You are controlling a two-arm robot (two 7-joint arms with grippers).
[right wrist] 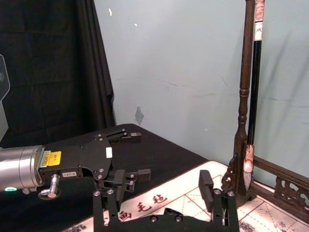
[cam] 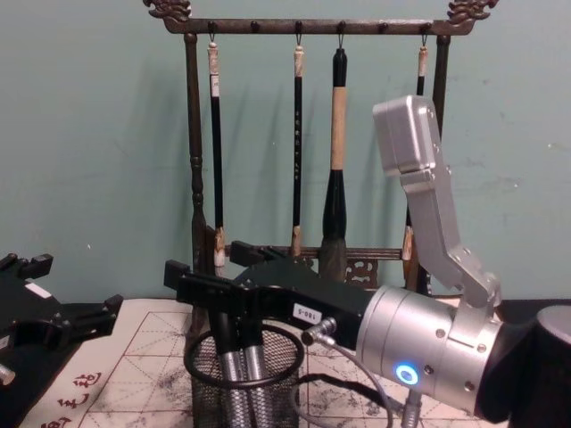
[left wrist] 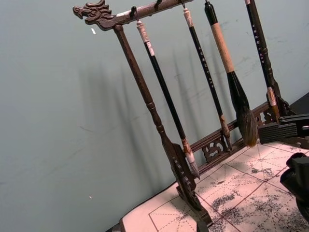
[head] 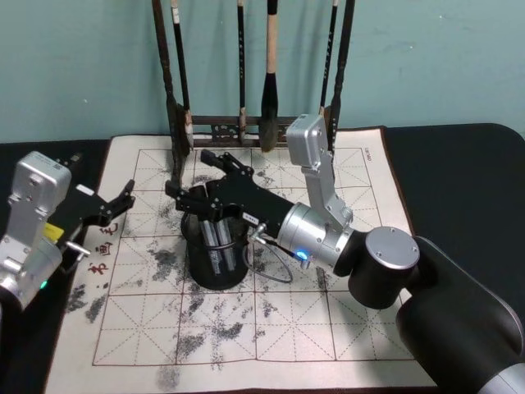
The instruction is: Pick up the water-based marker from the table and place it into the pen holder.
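Observation:
The pen holder (head: 200, 276), a round black wire-mesh cup (cam: 202, 378), stands on the mat left of centre. Two grey marker barrels (head: 220, 240) stand upright inside it (cam: 237, 382); I cannot tell which one is the water-based marker. My right gripper (head: 187, 174) hangs directly over the cup's mouth, open, its fingers spread wide and apart from the barrels (cam: 207, 267). The right wrist view shows nothing between that gripper's fingers (right wrist: 153, 197). My left gripper (head: 120, 205) hovers open over the mat's left edge, beside the cup, and holds nothing (right wrist: 135, 155).
A tall dark wooden brush rack (head: 246, 127) with several hanging brushes stands at the mat's far edge, close behind the cup (cam: 312, 27). The ink-stained grid mat (head: 328, 328) lies on a black tablecloth (head: 459, 180). A teal wall is behind.

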